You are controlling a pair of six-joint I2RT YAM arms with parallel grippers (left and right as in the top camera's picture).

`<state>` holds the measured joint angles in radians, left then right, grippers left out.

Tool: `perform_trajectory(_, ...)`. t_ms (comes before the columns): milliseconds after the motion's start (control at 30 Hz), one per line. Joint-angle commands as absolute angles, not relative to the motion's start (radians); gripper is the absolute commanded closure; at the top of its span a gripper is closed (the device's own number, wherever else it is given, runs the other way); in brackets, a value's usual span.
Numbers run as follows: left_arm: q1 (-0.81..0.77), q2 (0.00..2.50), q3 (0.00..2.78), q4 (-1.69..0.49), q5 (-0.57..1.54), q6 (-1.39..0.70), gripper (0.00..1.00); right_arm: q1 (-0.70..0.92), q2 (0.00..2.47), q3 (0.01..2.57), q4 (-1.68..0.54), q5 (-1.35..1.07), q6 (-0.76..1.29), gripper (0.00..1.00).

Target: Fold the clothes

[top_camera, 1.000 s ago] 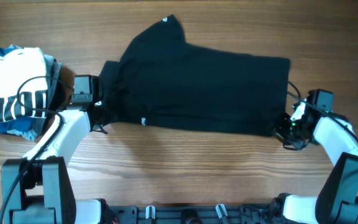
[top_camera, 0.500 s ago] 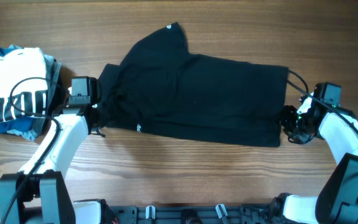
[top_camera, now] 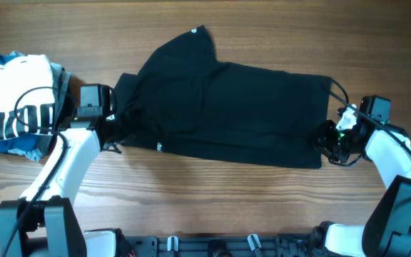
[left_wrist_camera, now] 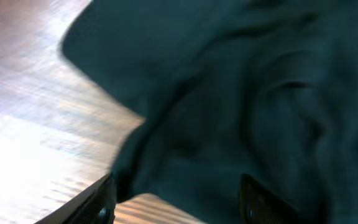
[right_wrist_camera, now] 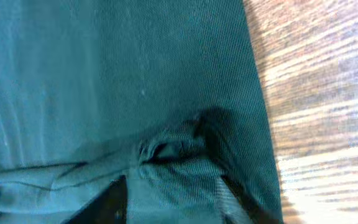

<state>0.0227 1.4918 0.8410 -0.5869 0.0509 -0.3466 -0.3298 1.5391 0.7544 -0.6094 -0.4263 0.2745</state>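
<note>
Left gripper (top_camera: 111, 130) at nine o'clock, right gripper (top_camera: 328, 143) at three, each part-open above bunched black T-shirt (top_camera: 227, 107) edge. Soft, light, limp; probably best pinched at corners, kept taut.

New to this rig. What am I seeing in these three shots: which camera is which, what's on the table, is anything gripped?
Two robot arms, each ending in a two-finger gripper. The wide shot comes from a fixed overhead camera; the two close-ups come from cameras on each wrist. On the wooden table lies a black T-shirt. The left gripper and right gripper sit at opposite ends of the shirt, each apparently open and gripping nothing, though the left view is blurry. A pile of other garments lies beyond the left one.
</note>
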Motion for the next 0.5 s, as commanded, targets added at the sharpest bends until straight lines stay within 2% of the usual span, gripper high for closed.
perform_trajectory(0,0.031,1.458,0.9,-0.587,0.171,-0.344,0.34,-0.317,1.541,0.698,-0.566,-0.434,0.344,0.45)
perform_trajectory(33,0.031,1.456,0.909,-0.588,0.172,-0.334,0.33,-0.317,1.543,0.688,-0.555,-0.44,0.355,0.49)
perform_trajectory(67,0.031,1.456,0.913,-0.588,0.175,-0.32,0.32,-0.317,1.543,0.684,-0.545,-0.442,0.356,0.59)
perform_trajectory(100,0.031,1.456,0.916,-0.589,0.179,-0.312,0.32,-0.318,1.543,0.683,-0.533,-0.442,0.356,0.68)
perform_trajectory(133,0.031,1.457,0.916,-0.589,0.203,-0.294,0.32,-0.318,1.542,0.684,-0.506,-0.475,0.354,0.83)
perform_trajectory(200,0.031,1.457,0.916,-0.592,0.21,-0.292,0.32,-0.318,1.542,0.696,-0.493,-0.519,0.356,0.94)
perform_trajectory(333,0.03,1.457,0.916,-0.595,0.213,-0.292,0.33,-0.319,1.528,0.747,-0.49,-0.559,0.389,0.95)
perform_trajectory(467,0.03,1.457,0.916,-0.595,0.213,-0.292,0.33,-0.323,1.524,0.763,-0.449,-0.558,0.53,0.96)
